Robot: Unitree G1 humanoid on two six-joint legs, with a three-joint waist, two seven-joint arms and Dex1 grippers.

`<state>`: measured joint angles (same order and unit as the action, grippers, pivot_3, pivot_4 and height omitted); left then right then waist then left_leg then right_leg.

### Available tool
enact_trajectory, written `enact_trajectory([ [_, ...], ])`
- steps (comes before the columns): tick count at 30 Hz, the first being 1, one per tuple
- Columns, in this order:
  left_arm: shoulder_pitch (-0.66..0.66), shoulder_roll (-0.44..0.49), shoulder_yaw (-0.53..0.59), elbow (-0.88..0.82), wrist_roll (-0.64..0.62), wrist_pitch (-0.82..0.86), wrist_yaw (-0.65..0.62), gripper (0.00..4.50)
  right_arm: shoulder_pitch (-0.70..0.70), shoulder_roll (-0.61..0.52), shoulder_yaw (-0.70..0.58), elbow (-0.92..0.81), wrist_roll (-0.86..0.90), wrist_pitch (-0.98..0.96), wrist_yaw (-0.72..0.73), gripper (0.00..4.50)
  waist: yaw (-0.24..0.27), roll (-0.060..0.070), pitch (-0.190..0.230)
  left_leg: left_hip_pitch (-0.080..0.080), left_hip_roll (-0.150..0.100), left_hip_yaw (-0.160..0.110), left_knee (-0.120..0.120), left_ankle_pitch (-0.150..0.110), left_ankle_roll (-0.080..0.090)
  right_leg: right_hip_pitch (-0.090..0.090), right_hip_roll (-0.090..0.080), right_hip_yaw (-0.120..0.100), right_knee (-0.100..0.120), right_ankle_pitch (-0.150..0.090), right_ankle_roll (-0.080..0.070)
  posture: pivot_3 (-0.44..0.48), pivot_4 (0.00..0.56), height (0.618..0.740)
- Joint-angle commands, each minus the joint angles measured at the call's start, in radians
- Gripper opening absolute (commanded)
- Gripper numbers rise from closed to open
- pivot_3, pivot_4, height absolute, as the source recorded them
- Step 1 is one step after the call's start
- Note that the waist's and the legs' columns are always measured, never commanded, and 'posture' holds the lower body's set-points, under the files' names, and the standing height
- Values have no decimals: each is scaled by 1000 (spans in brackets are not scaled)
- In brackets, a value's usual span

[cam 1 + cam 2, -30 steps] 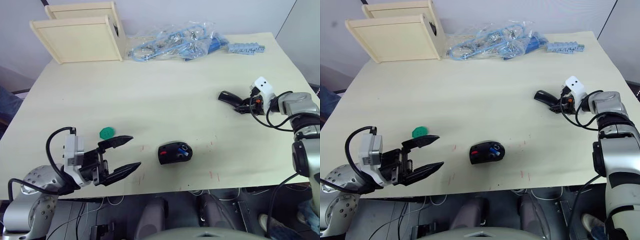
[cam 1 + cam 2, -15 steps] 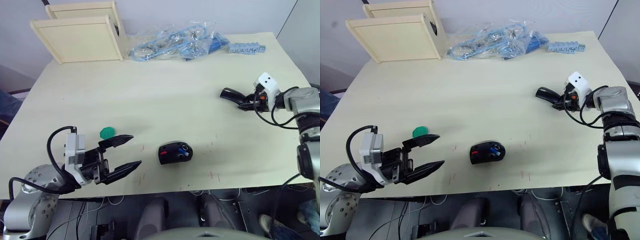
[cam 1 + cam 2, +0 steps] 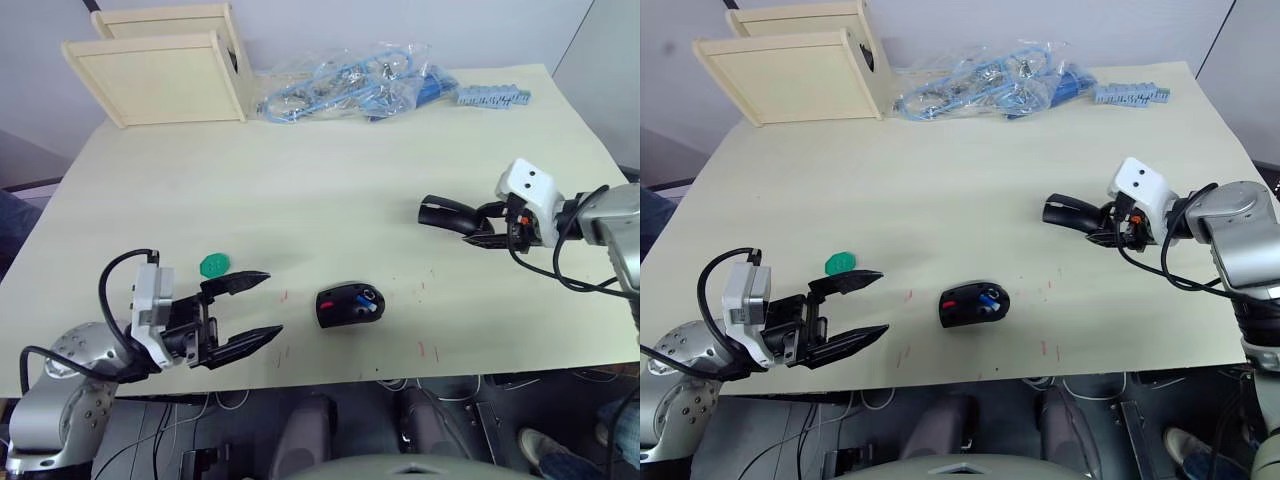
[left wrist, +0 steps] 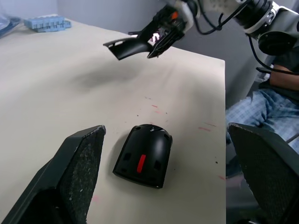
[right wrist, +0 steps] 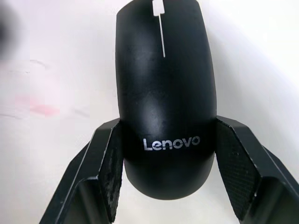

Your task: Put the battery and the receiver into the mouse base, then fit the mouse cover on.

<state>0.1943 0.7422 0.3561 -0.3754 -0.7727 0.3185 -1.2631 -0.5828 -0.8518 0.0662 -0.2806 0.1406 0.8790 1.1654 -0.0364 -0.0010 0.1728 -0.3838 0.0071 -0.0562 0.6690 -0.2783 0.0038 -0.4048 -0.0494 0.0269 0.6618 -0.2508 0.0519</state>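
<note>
The black oval mouse base [image 3: 345, 306] lies open near the table's front edge, with red and silvery parts inside. The blue-and-white battery [image 3: 369, 303] sits in its right end. The receiver is hidden from me. My right gripper [image 3: 480, 224] is shut on the glossy black mouse cover [image 5: 163, 70], holding it by its rear end above the table, up and to the right of the base. The cover [image 4: 133, 46] casts a shadow on the tabletop below it. My left gripper [image 3: 258, 307] stands open left of the base, with nothing between its fingers.
A small green disc [image 3: 214, 265] lies just beyond my left gripper. At the back of the table stand one wooden box-like rack, a clear bag of blue cables [image 3: 350, 88] and a blue ridged strip [image 3: 490, 97]. The table edge runs close in front of the base.
My right gripper has carried the mouse cover leftward, away from the table's right edge and nearer the base. The left gripper and the base have stayed put.
</note>
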Motion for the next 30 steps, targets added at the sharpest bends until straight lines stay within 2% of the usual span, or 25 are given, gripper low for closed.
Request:
enact_trajectory([
  [1, -17, 29, 7, 18, -4, -4, -35, 4500, -10, 3, -29, -208, 85, 151, -51, 2334, 1, 0, 0, 0, 0, 0, 0, 0, 0, 0, 0, 0, 0, 0, 0, 0, 150, 740],
  [4, -33, 49, 5, 41, -1, -3, -59, 4500, -35, -36, 55, -373, 92, 249, -98, 2334, 1, 0, 0, -1, 0, -1, 0, 0, 0, 0, 0, 0, 0, 0, 0, 0, 150, 740],
  [9, -49, 73, 11, 61, -4, 2, -83, 4500, -98, -43, 129, -484, 163, 347, -138, 2334, 1, -1, 1, -2, 0, -1, 0, 0, 0, -1, -1, -1, -1, 0, 0, 0, 150, 740],
  [13, -43, 94, 18, 72, 1, -4, -111, 4500, -163, -37, 216, -511, 190, 413, -182, 2334, 1, -2, 1, -2, 0, -2, 0, 0, 0, -1, -1, -2, -1, 0, 0, 0, 150, 740],
  [17, -45, 109, 30, 82, 4, -4, -120, 4500, -284, 45, 290, -520, 239, 531, -231, 2334, -4, -2, 1, -3, 0, -1, 0, 0, 0, -4, -1, -1, 0, 0, 0, 0, 150, 740],
  [22, -41, 118, 35, 80, 4, -1, -121, 4500, -414, 80, 391, -530, 303, 650, -270, 2334, -3, -2, 1, -8, 0, -2, 0, 0, 0, -8, -1, -2, 0, 0, 0, 0, 150, 740],
  [30, -32, 137, 42, 90, 8, -2, -142, 4500, -495, 143, 495, -491, 380, 703, -321, 2334, -3, -3, 1, -11, -1, -4, 0, 0, 0, -9, -3, -5, -1, 0, 0, 0, 150, 740],
])
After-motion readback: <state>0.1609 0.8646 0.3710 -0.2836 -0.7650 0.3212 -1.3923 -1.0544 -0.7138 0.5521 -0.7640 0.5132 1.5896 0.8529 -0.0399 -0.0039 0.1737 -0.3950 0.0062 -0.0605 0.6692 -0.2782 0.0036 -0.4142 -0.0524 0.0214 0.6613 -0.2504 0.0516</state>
